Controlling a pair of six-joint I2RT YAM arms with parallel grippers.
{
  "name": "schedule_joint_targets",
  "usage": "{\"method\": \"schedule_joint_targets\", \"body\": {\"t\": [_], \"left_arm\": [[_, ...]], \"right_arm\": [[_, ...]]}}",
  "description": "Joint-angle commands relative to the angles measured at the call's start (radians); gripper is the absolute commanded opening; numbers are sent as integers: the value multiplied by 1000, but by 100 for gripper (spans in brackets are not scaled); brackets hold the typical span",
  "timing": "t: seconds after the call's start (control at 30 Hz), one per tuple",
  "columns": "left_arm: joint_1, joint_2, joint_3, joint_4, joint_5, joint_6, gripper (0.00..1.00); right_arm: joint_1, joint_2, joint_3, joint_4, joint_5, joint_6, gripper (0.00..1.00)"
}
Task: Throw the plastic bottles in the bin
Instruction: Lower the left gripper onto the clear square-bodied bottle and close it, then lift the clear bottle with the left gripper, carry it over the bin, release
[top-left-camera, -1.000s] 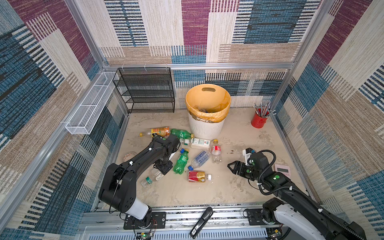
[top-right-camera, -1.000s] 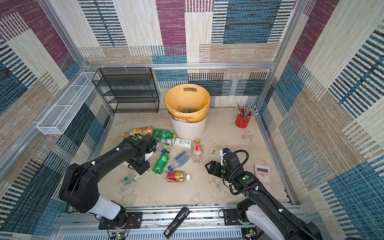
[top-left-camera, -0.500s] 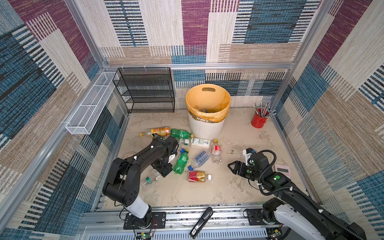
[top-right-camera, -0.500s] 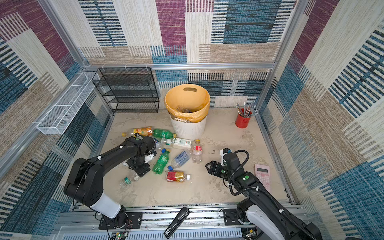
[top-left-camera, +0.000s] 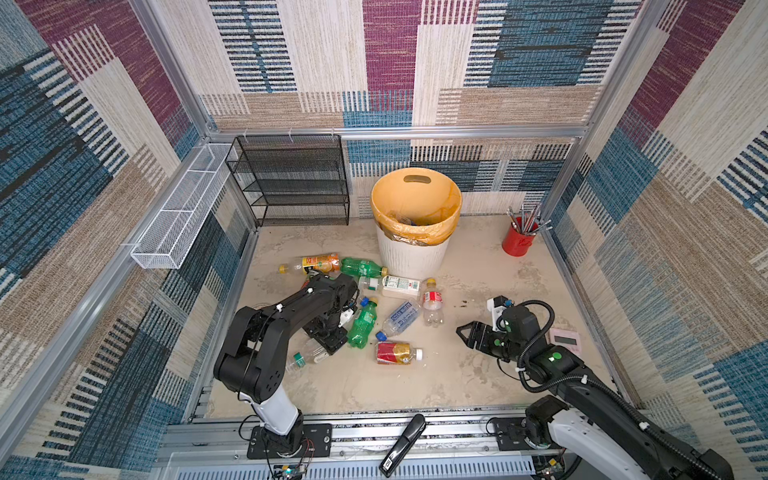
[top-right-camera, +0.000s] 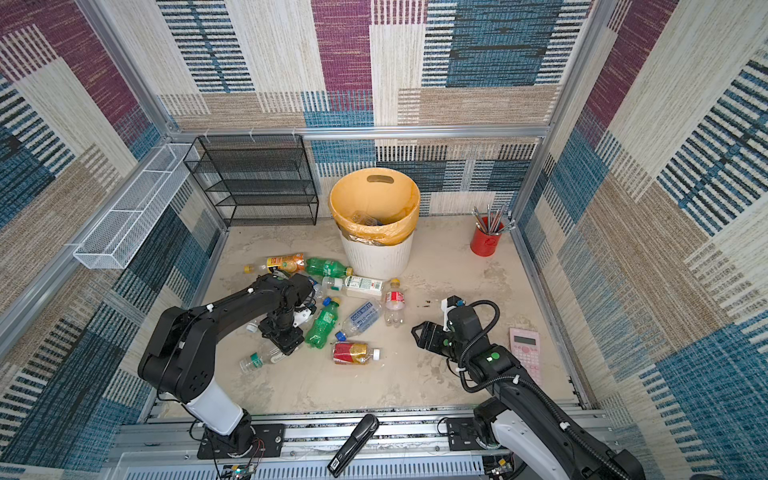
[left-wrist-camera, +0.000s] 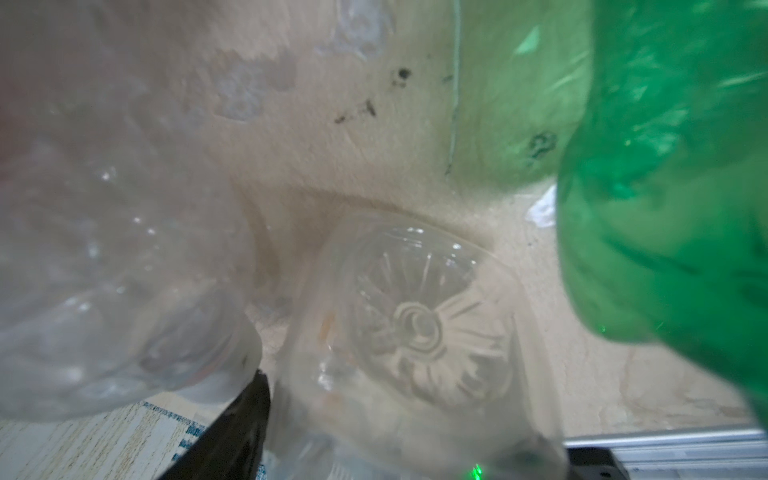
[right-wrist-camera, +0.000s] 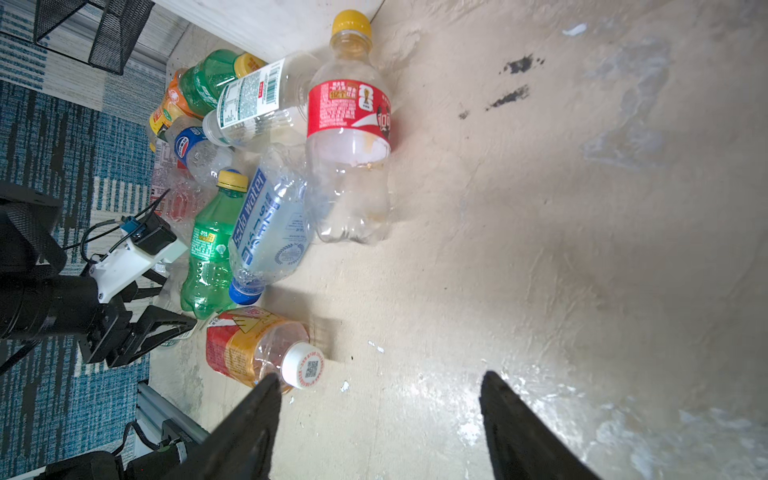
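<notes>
**Top views.**
- The bin: a white ribbed wastebasket with an orange liner. It stands at the back, near the black mesh rack. In a top view I make out a clear bottle in the bin.
- The plastic bottles: these lie scattered on the floor in front of the bin, towards the left arm. I log an orange-label bottle, two green ones, a white-label bottle, a red-label bottle, a soda water bottle and a red-and-gold bottle. I count at least nine not yet binned.
- Left gripper: down at the near edge of the pile, over the end of a clear green-capped bottle.
- Right gripper: low over bare floor, apart from the pile and pointing towards the red-and-gold bottle.

**Left wrist.**
- The clear bottle's moulded base fills the centre, with a green bottle alongside.
- One dark finger shows next to the base. The view is blurred, so I cannot tell whether the jaws clamp the bottle or only straddle it.

**Right wrist.**
- The fingers stand wide apart with nothing between them.
- The white cap of the red-and-gold bottle sits just beside one fingertip.

**Status.**
- My judgement is that most of the work remains. A few bottles are in the bin, the floor pile is untouched, and a pick is under way on the left.
</notes>
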Motion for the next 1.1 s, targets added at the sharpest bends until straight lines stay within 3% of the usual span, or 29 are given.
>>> {"method": "schedule_joint_targets", "body": {"t": [0.0,0.37,0.67,0.8,0.97,1.07], "left_arm": [[0,5,5,-7,14,10,71],[-1,-38,65,-64,35,-8,49],[-15,-284,159,-66,86,-137,44],[-21,-466,144,62,159,-227,44],[-22,-738,16,394,270,-378,41],[-23,-875,-90,640,283,-491,40]], "right_arm": [[0,-3,-3,-1,19,10,77],[0,4,3,12,18,12,76],[0,46,33,50,8,17,76],[0,77,42,84,-10,26,76],[0,116,56,109,-27,31,76],[-1,126,66,112,-29,26,76]]}}
